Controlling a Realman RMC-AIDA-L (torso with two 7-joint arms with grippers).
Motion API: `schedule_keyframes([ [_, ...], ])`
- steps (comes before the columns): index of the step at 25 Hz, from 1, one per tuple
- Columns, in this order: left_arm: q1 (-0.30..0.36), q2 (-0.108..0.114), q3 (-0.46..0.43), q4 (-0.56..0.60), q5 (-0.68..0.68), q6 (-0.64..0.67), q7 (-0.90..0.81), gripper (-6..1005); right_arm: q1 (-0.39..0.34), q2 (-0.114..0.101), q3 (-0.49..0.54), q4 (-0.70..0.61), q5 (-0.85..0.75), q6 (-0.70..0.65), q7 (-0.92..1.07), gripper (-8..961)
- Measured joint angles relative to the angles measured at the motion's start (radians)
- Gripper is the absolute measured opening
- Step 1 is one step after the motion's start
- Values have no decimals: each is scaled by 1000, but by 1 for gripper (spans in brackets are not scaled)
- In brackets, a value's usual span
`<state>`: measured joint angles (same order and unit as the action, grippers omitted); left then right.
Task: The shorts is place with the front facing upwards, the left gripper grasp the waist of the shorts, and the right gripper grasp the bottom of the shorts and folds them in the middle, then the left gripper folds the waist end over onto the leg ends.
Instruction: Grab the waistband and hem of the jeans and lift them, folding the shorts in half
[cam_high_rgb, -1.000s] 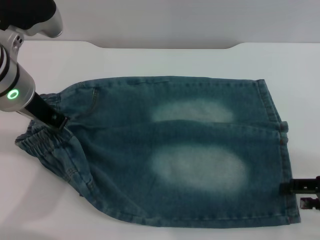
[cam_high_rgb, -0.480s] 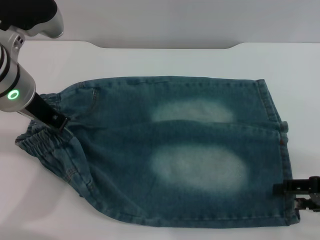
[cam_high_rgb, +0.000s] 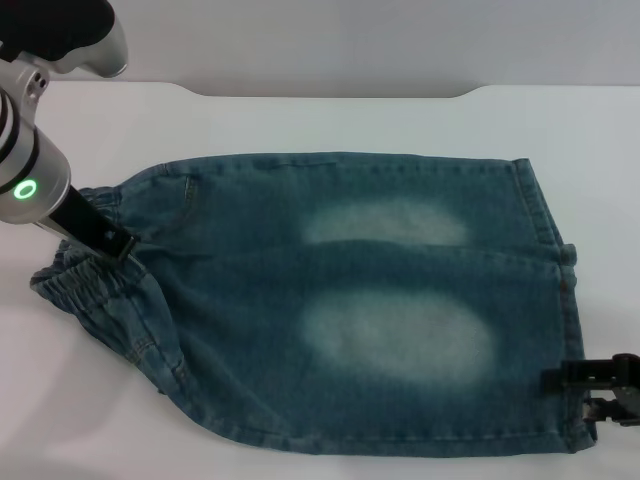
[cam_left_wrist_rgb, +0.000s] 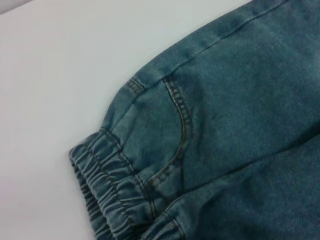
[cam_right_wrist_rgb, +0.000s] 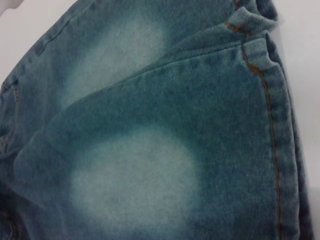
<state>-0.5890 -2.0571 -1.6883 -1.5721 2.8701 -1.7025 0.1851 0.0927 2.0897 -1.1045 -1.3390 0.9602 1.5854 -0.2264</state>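
Shorts (cam_high_rgb: 340, 300) lie spread flat on the white tabletop (cam_high_rgb: 300, 120), the face with two pale ovals up, elastic waist (cam_high_rgb: 95, 290) on the robot's left, leg hems (cam_high_rgb: 565, 300) on its right. Left gripper (cam_high_rgb: 118, 245) is down at the waistband; grip state can't be made out. Right gripper (cam_high_rgb: 600, 385) sits at the near hem corner, touching the edge; it's open.

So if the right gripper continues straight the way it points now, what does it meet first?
Probably the shorts: the right gripper points inward at the hem of the near leg, already at its edge, though its height above the cloth is unclear.
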Motion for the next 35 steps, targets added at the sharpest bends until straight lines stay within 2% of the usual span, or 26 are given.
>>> schedule_keyframes([
  [7, 0, 0, -3, 0, 0, 2, 7, 33, 16, -7, -10, 3, 9, 9, -8, 815],
  [13, 3, 1, -4, 0, 0, 7, 17, 33, 30, -15, -2, 66, 59, 17, -48, 705],
  [24, 13, 2, -4, -8, 0, 10, 23, 33, 36, -15, 10, 59, 104, 29, -65, 223],
  [27, 14, 2, -4, -8, 0, 10, 24, 33, 37, -18, 31, 29, 100, 31, -63, 141],
  [32, 12, 2, -4, -1, 0, 11, 24, 33, 35, -17, 28, -31, 0, 56, -47, 4],
  [35, 8, 2, -4, 1, 0, 12, 26, 33, 35, -17, 26, -46, -42, 64, -32, 85],
])
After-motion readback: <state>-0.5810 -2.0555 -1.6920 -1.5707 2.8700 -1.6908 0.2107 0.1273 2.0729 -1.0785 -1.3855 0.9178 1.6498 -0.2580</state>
